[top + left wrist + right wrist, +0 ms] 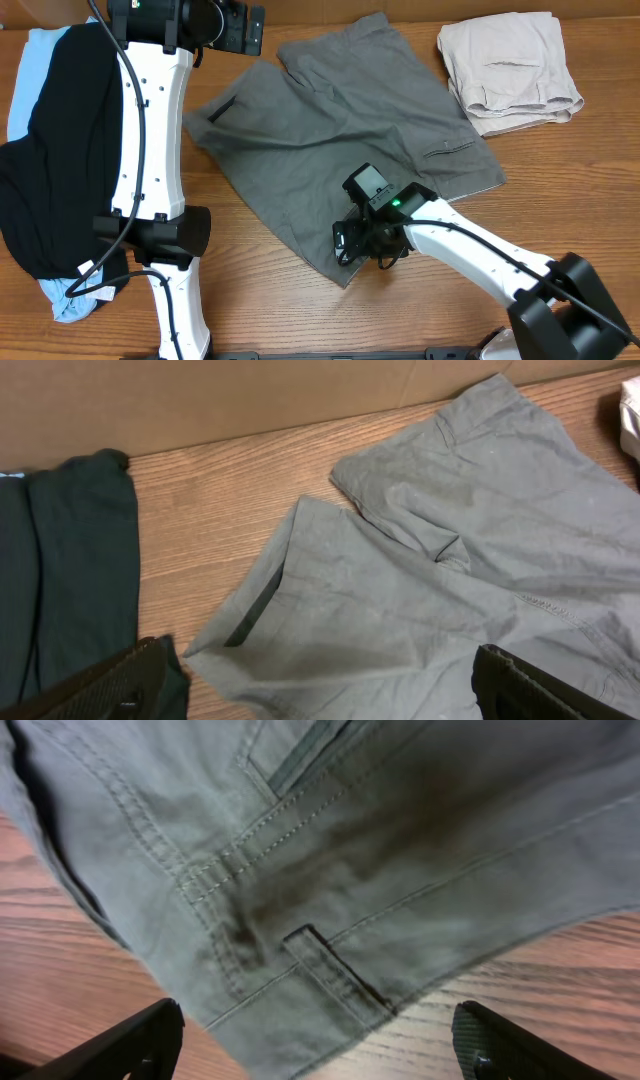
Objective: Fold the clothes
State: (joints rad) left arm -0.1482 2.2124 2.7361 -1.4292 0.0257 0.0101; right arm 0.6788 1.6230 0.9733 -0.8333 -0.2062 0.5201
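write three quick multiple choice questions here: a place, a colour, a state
1. The beige shorts lie: A) at the table's far right B) at its far left C) on the floor
2. The garment on the light-blue garment is: A) red B) black C) white
3. The right end effector is: A) shut on the beige shorts B) shut, empty C) open above the grey-olive shorts
1 A, overhead shows them there. 2 B, the black garment covers it. 3 C, its fingers stand wide apart, nothing between.
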